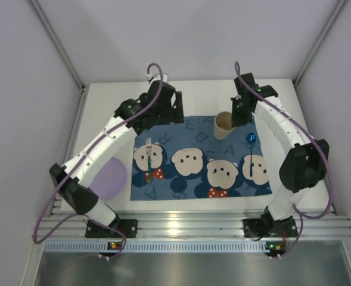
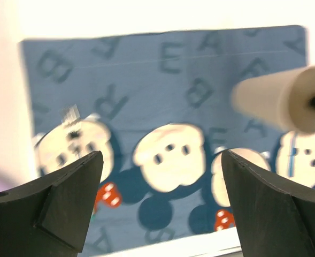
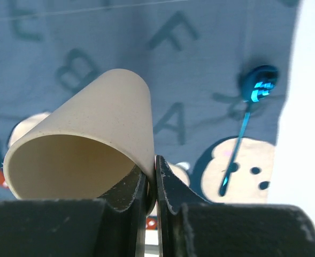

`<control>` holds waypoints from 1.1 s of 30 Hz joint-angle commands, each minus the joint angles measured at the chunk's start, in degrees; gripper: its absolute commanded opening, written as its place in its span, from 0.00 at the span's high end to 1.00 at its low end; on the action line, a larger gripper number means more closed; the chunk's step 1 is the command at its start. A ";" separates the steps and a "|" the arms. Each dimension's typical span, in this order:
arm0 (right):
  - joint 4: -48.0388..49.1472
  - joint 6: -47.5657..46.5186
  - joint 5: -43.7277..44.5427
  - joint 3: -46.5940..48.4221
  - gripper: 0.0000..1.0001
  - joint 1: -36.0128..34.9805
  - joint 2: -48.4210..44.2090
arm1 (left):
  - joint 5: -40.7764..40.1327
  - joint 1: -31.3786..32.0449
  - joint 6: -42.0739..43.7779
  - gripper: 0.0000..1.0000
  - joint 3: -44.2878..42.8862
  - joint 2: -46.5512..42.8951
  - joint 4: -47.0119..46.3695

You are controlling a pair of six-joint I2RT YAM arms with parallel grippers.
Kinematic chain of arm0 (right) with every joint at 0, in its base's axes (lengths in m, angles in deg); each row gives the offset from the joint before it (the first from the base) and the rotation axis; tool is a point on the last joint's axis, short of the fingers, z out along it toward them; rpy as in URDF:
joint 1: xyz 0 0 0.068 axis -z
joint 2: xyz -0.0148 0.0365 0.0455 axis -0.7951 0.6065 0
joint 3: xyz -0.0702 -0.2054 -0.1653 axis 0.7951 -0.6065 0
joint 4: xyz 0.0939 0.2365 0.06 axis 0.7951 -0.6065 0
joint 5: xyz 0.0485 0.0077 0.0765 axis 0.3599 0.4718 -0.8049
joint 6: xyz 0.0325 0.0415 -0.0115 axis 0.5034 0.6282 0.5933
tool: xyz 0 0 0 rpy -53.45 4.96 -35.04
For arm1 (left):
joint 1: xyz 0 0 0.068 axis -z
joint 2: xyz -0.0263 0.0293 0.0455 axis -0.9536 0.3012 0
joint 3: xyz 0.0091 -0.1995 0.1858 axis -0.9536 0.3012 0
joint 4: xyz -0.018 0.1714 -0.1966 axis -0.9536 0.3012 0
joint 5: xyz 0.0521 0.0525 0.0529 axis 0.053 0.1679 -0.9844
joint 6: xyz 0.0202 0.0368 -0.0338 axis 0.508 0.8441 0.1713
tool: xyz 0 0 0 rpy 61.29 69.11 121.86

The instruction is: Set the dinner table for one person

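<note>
The white dinner table (image 1: 193, 107) carries a blue mouse-patterned placemat (image 1: 199, 156). My right gripper (image 3: 152, 176) is shut on the rim of a beige cup (image 3: 82, 144), one finger inside and one outside, holding it over the mat's far edge (image 1: 225, 125). A blue spoon (image 3: 248, 123) lies on the mat's right side (image 1: 252, 139). A fork (image 1: 148, 156) lies on the mat's left side. My left gripper (image 2: 160, 176) is open and empty, above the mat's far left part (image 1: 163, 110). The cup also shows in the left wrist view (image 2: 280, 99).
A lilac plate (image 1: 111, 177) lies on the table left of the mat, partly under my left arm. A silver metal rail (image 1: 193, 223) runs along the near edge. Grey walls close in the table on three sides.
</note>
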 commanded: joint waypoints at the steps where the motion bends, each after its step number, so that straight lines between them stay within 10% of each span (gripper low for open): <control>1: 4.05 -1.59 1.05 0.28 1.00 5.41 2.98 | -4.21 -4.77 -4.64 0.04 7.58 -9.96 4.02; 6: 6.86 0.25 -0.89 2.92 1.00 11.48 7.47 | -0.25 -17.32 -7.81 0.05 24.90 -23.57 3.58; 16: 7.84 1.57 1.22 6.00 0.99 12.10 13.80 | -1.39 -19.46 -6.31 0.06 37.38 -27.30 5.96; 20: 7.31 1.75 1.13 5.47 0.35 11.93 12.84 | 0.28 -20.77 -8.33 0.07 42.40 -26.95 3.85; 23: 6.52 2.27 0.34 6.17 0.18 11.58 10.48 | 1.16 -21.66 -8.25 0.08 44.60 -25.37 2.44; 33: 0.46 4.73 -0.89 6.09 0.14 4.73 -4.82 | -1.83 -21.74 -5.61 0.17 46.19 -13.78 -2.74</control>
